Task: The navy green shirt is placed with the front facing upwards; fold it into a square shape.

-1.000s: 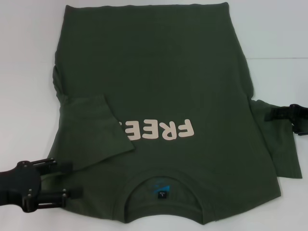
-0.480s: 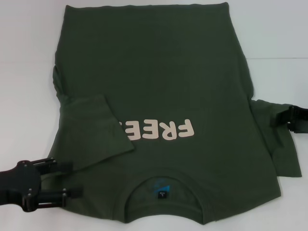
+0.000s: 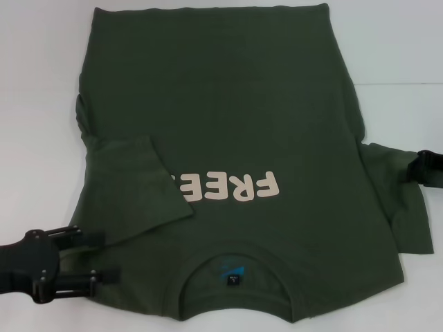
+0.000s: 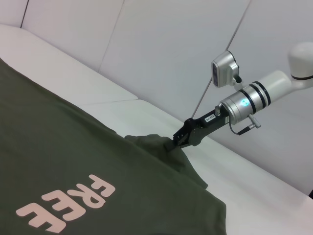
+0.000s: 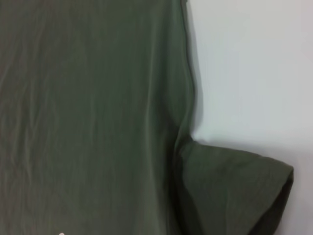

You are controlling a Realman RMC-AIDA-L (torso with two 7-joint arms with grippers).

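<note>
Jaws parted, the black left gripper (image 3: 93,259) hovers above the near left shoulder of the dark olive-green cotton short-sleeved T-shirt (image 3: 221,124), which lies face-up and mostly flat on the white table (image 3: 41,69), its ribbed round collar (image 3: 235,259) toward the robot. Beside the pale pink "FREE!" lettering (image 3: 232,187) the left sleeve (image 3: 131,183) is already turned in over the chest, covering the end of the word. On the far side of that lettering the right sleeve (image 3: 398,200) is spread outward, and the black right gripper (image 4: 177,142) sits at its outer edge; seen from the left wrist, its jaws appear pinched on a raised peak of that sleeve, though the contact itself is small and hard to confirm. A small blue neck label (image 3: 234,271) shows inside the collar.

Judging by its drape and soft creases, the cotton is light and limp: it should lift easily but sag, drag and wrinkle rather than hold a line. The best hold looks to be a firm pinch on a hemmed edge — sleeve cuff, shoulder seam or bottom hem — where the doubled cloth gives the fingers something to bite, carrying it low across the lettering so the fold lands flat.
</note>
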